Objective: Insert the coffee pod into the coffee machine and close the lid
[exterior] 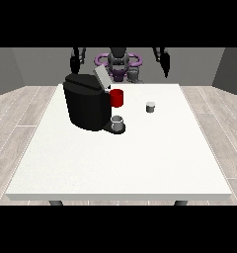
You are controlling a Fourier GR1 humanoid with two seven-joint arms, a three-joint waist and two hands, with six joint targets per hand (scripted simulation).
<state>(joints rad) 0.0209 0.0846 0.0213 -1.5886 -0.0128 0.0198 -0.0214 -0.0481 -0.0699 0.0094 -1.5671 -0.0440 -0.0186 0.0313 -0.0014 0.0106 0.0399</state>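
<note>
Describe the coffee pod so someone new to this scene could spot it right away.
Start at the big black coffee machine on the white table. Look to the view's right, past the red cup. The coffee pod stands alone there: small, pale grey, the only thing apart from the machine.

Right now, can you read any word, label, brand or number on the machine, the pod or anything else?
None: no readable text anywhere.
Coffee machine: plain black, no visible marking.
Coffee pod: too small to show any label.
Red part beside the machine: no marking.
</note>
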